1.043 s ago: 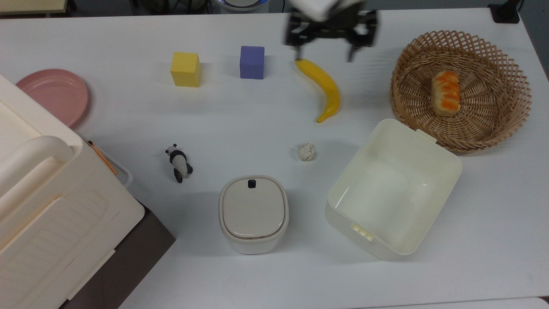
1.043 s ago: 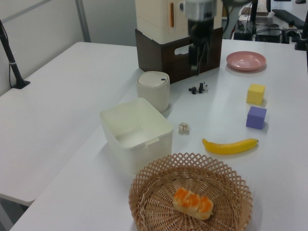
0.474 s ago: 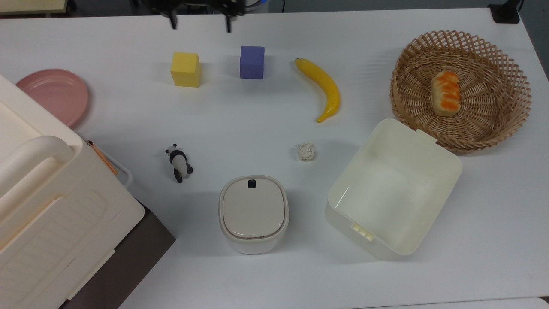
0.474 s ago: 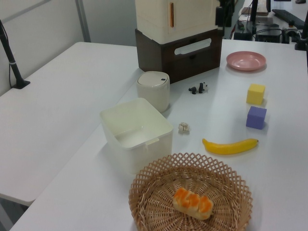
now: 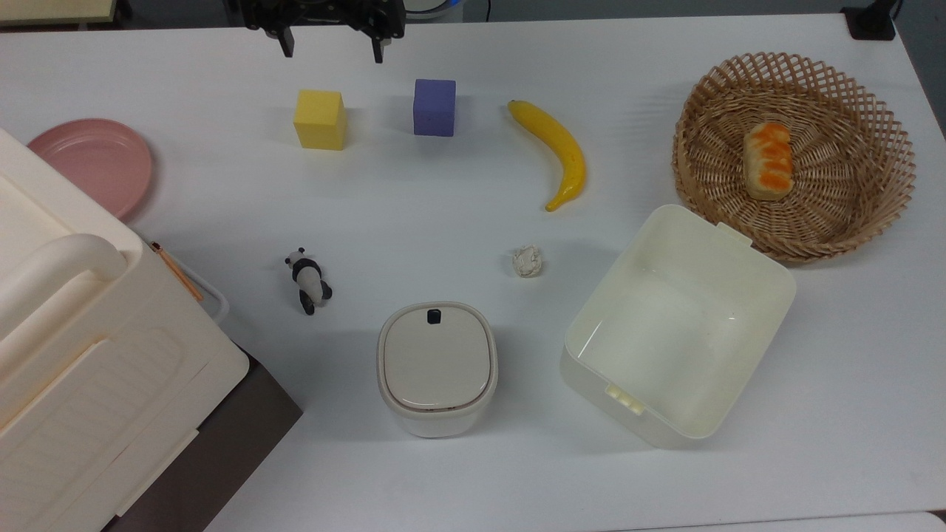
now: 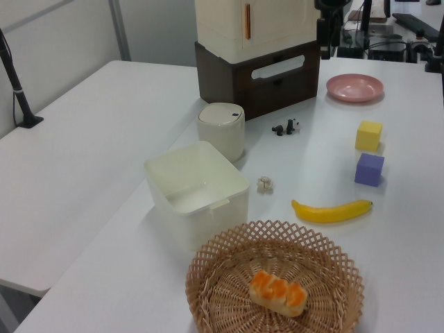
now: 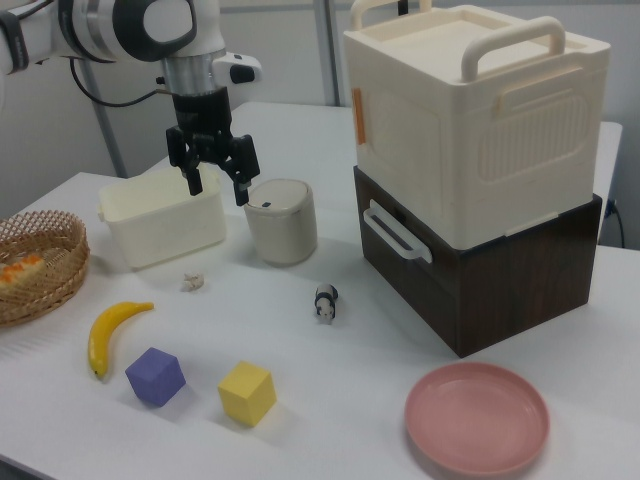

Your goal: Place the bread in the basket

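Top view, change: a second ago the end effector [image 5: 329, 46] was blurred above the banana's [image 5: 556, 151] stem end; now it sits at the desk's far edge, beyond the yellow cube [image 5: 320, 119] and purple cube [image 5: 434, 107], well apart from the basket [image 5: 879, 125].
Top view, end effector: fingers spread, nothing between them.
Top view, bread: the bread [image 5: 768, 160] lies on the basket's woven floor, unmoved over the last second.
Top view, meaning: judged from this, the placing is done and the arm is pulling away; nothing seems left but to clear off.
Left view, bread: the loaf [image 6: 277, 293] rests flat inside the wicker bowl [image 6: 208, 277], orange top up.
Left view, arm: dark end effector parts [image 6: 325, 28] show high at the top, beside the stacked boxes, where half a second ago less of them showed.
Right view, end effector: it [image 7: 213, 183] hangs open above the desk, in front of the cream tub [image 7: 160, 215] and beside the lidded bin [image 7: 281, 221].
Right view, basket: at the right view's left edge [image 7: 45, 270], an orange-topped corner of bread [image 7: 20, 267] just visible inside.
Surface: a white desk [image 5: 443, 214], smooth and matt, carrying also a pink plate [image 5: 92, 166], a toy panda [image 5: 308, 281] and a paper ball [image 5: 528, 261].
Room: a cream box [image 7: 470, 120] stacked on a dark brown one [image 7: 500, 270]; grey wall panels and other desks behind.
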Tool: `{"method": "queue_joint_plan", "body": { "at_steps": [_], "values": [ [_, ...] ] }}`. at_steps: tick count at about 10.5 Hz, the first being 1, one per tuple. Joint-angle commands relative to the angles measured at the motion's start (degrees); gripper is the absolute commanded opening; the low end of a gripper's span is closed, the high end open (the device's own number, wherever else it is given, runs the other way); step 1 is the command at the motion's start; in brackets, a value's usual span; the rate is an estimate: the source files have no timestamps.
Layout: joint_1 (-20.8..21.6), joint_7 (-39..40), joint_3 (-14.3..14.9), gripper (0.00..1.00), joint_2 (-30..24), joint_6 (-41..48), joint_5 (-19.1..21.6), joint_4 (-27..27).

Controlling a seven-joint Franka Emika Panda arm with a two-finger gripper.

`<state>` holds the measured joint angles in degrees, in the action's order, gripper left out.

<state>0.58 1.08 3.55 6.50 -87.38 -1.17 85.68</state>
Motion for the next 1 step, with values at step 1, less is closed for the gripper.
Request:
{"method": "queue_joint_plan", "body": {
  "at_steps": [1],
  "values": [
    [2.06, 1.12, 2.69, 1.0, -0.97, -0.42, -0.06, 1.33]
  ]
}}
